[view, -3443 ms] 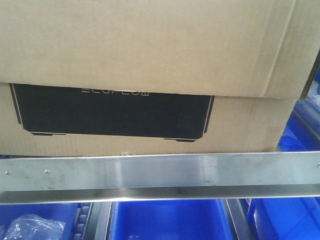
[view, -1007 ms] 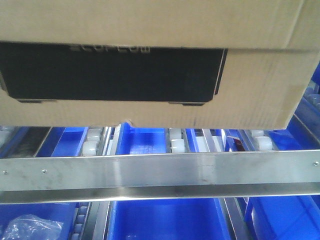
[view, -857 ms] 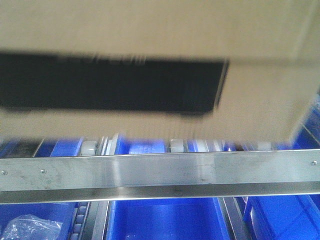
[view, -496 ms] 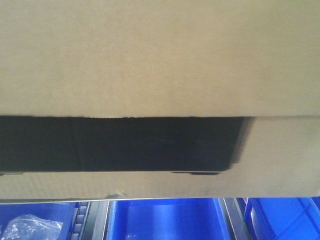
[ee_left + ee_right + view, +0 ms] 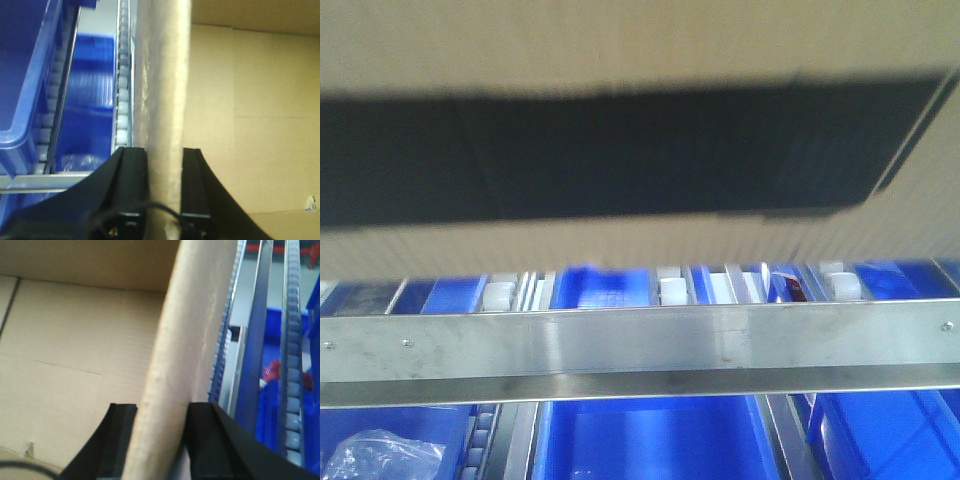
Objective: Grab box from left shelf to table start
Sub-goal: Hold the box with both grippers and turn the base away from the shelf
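The brown cardboard box (image 5: 640, 40) fills the top half of the front view, blurred, with its black printed panel (image 5: 620, 150) facing me. It hangs above the left shelf's silvery rail (image 5: 640, 345), with a gap of rollers showing between them. My left gripper (image 5: 164, 167) is shut on the box's left wall (image 5: 162, 75), one finger outside and one inside. My right gripper (image 5: 160, 415) is shut on the box's right wall (image 5: 195, 330) in the same way. The table is out of view.
Blue bins (image 5: 650, 440) sit under the rail, and one at the lower left holds a clear plastic bag (image 5: 380, 455). White rollers (image 5: 672, 290) and roller tracks (image 5: 292, 340) line the shelf lane behind the rail. More blue bins (image 5: 30, 75) stand left of the box.
The box left the shelf lane, dropped low enough half a second ago to hide the rail, and now sits higher, so rail and rollers show again. Both grippers are still on it.
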`<action>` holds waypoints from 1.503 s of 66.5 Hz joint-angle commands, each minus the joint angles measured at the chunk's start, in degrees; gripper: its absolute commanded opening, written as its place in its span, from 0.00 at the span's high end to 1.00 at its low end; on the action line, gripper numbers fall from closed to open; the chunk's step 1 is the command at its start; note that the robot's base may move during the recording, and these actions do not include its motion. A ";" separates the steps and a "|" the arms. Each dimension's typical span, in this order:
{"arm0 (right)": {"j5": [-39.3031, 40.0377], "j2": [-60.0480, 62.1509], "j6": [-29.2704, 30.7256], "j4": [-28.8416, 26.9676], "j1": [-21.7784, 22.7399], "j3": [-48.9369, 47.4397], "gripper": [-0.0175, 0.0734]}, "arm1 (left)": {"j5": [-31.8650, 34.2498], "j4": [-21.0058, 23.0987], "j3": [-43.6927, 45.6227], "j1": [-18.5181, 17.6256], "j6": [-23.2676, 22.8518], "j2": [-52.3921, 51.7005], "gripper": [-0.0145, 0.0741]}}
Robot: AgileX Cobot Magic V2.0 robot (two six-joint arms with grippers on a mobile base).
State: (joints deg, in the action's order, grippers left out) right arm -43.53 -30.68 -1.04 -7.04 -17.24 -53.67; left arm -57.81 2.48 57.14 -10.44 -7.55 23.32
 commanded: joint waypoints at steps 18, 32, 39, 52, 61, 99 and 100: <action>6.98 2.52 1.04 -3.43 -0.46 -1.88 0.74 | 10.12 7.34 2.19 -0.75 -0.96 -2.24 0.94; 6.98 2.52 1.04 -3.43 -0.46 -1.88 0.74 | 10.01 7.34 2.19 -0.75 -0.96 -2.24 0.94; 6.98 2.52 1.04 -3.43 -0.46 -1.88 0.74 | 10.01 7.34 2.19 -0.75 -0.96 -2.24 0.94; 6.98 2.52 1.04 -3.43 -0.46 -1.88 0.74 | 10.01 7.34 1.70 -0.75 -0.96 -2.24 0.94; 6.98 2.52 1.04 -3.43 -0.46 -1.88 0.74 | 10.01 7.34 1.71 -0.75 -0.96 -2.24 0.94; 6.98 2.52 1.04 -3.43 -0.46 -1.88 0.74 | 10.01 7.34 1.71 -0.75 -0.96 -2.24 0.94; 6.98 2.52 1.04 -3.43 -0.46 -1.88 0.74 | 10.01 7.34 1.71 -0.75 -0.96 -2.24 0.94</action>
State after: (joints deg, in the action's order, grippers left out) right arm -44.23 -27.87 -0.69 -8.01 -17.27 -53.67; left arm -58.20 3.08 56.80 -10.44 -7.47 20.81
